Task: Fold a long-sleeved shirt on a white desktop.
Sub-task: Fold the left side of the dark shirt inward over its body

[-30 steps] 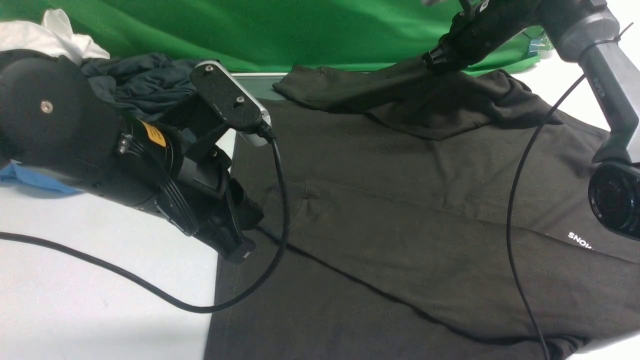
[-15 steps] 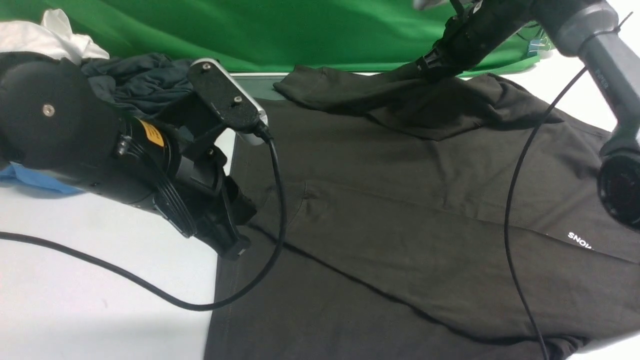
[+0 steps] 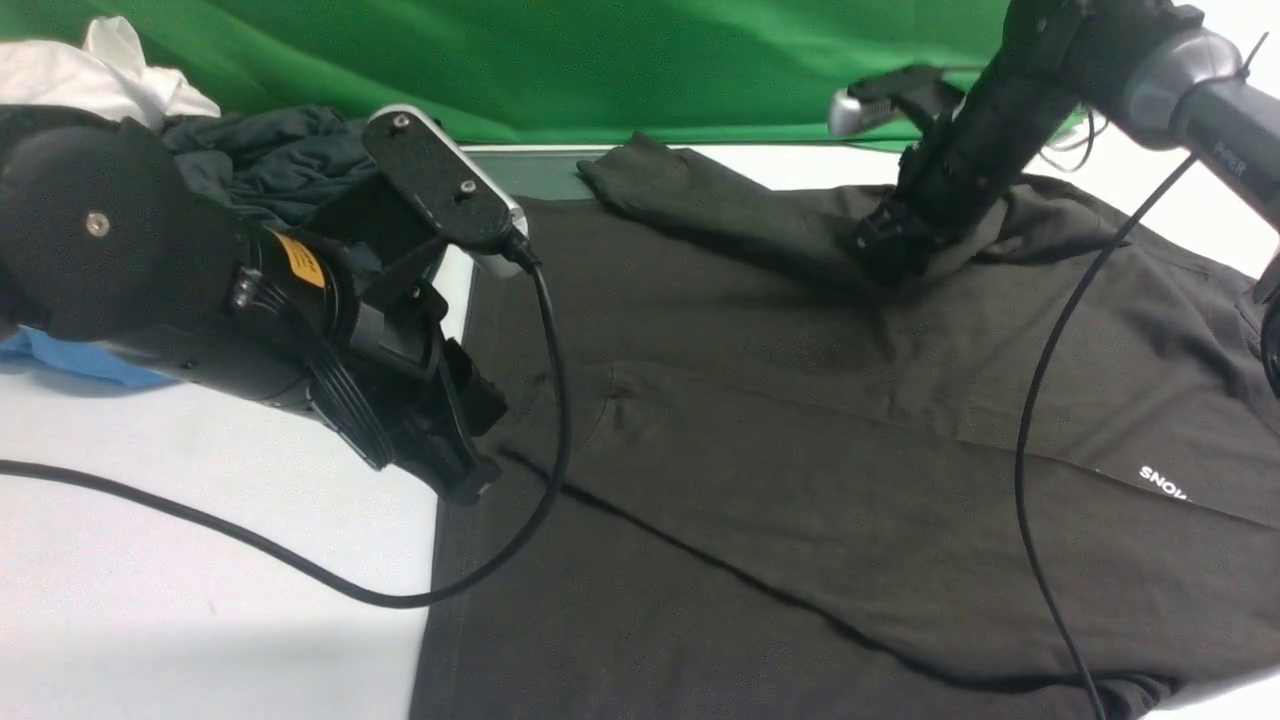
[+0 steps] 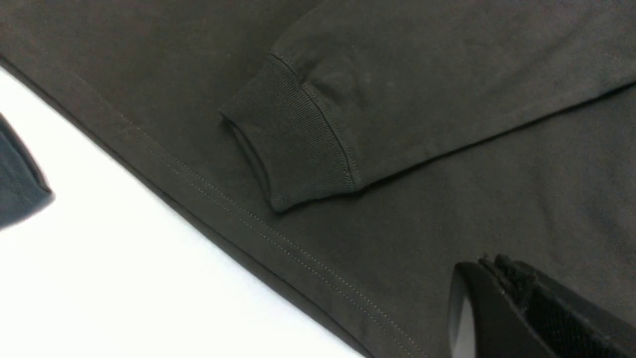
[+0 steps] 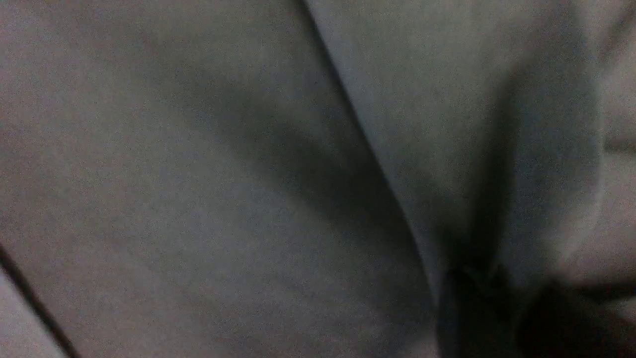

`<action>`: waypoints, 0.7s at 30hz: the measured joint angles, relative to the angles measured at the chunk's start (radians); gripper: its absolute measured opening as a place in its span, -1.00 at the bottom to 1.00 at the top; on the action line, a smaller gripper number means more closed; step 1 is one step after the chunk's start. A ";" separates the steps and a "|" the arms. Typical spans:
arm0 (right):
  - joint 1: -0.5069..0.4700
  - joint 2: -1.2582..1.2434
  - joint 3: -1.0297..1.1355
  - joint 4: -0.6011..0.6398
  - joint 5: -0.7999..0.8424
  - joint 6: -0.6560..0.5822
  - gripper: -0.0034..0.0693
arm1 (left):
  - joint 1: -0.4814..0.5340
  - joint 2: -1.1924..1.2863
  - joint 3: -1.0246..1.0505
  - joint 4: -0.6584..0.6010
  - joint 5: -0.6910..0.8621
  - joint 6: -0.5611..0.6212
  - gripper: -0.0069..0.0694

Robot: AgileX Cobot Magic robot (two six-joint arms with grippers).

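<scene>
The left arm reached low and forward, the left gripper with fingers pressed together. The right arm angled steeply down; the right gripper looked tip-down, its fingers' spread unclear.

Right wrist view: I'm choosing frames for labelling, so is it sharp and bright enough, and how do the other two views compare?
Right wrist view: dim, grainy and soft, filled by the long-sleeved shirt at close range, its folds only dark shadows. Left wrist view: sharp, ribbed cuff and hem stitching crisp, but the white desktop is blown out. Front view: evenly lit, mostly clear.
</scene>
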 joint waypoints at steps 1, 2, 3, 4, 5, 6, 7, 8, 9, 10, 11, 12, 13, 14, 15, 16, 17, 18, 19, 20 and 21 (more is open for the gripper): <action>0.000 0.000 -0.001 0.000 0.000 0.000 -0.10 | 0.000 0.000 0.000 0.000 0.000 -0.002 -0.77; 0.000 -0.003 -0.006 0.000 0.000 0.002 0.07 | 0.000 0.000 0.000 0.000 0.000 -0.002 -0.77; 0.000 -0.008 -0.015 0.000 0.001 0.003 0.22 | 0.000 0.000 0.000 0.000 0.000 -0.002 -0.77; 0.000 -0.013 -0.031 0.005 -0.001 0.004 0.34 | 0.000 0.000 0.000 0.000 0.000 -0.002 -0.77; 0.000 -0.017 -0.049 0.013 -0.006 0.005 0.41 | 0.000 0.000 0.000 0.000 0.000 -0.002 -0.77; 0.000 -0.026 -0.076 0.029 -0.023 0.008 0.45 | 0.000 0.000 0.000 0.000 0.000 -0.002 -0.77; 0.000 -0.028 -0.094 0.036 -0.042 0.011 0.46 | 0.000 0.000 0.000 0.000 0.000 -0.002 -0.77; 0.000 -0.032 -0.114 0.045 -0.073 0.013 0.45 | 0.000 0.000 0.000 0.000 0.000 -0.002 -0.77; 0.001 -0.033 -0.127 0.049 -0.105 0.016 0.42 | 0.000 0.000 0.000 -0.002 0.000 -0.002 -0.77; 0.003 -0.034 -0.135 0.054 -0.144 0.019 0.39 | 0.000 0.000 0.000 -0.008 -0.001 -0.002 -0.77; 0.004 -0.033 -0.137 0.054 -0.160 0.019 0.38 | 0.000 0.000 0.000 -0.010 -0.002 -0.002 -0.77; 0.008 -0.024 -0.142 0.060 -0.196 0.012 0.37 | 0.000 0.000 0.000 -0.017 -0.006 -0.002 -0.77; 0.010 -0.015 -0.143 0.062 -0.212 0.006 0.36 | 0.000 0.000 0.000 -0.019 -0.007 -0.003 -0.77; 0.011 -0.008 -0.143 0.064 -0.232 -0.002 0.36 | 0.000 0.000 0.000 -0.023 -0.010 -0.003 -0.77; 0.015 0.007 -0.143 0.069 -0.255 -0.012 0.36 | 0.000 0.000 0.000 -0.027 -0.011 -0.003 -0.77; 0.019 0.030 -0.143 0.077 -0.278 -0.027 0.36 | 0.000 0.000 0.000 -0.032 -0.011 -0.003 -0.77; 0.022 0.043 -0.143 0.080 -0.295 -0.035 0.36 | 0.000 0.000 0.000 -0.036 -0.011 -0.003 -0.77; 0.024 0.055 -0.143 0.082 -0.304 -0.037 0.36 | 0.000 0.000 0.000 -0.039 -0.011 -0.003 -0.77; 0.027 0.069 -0.143 0.085 -0.325 -0.040 0.36 | 0.000 0.000 0.000 -0.040 -0.012 -0.003 -0.77; 0.028 0.075 -0.143 0.086 -0.328 -0.041 0.36 | 0.000 0.000 0.000 -0.041 -0.012 -0.003 -0.77; 0.029 0.086 -0.143 0.087 -0.345 -0.043 0.36 | 0.000 0.000 0.000 -0.043 -0.012 -0.003 -0.77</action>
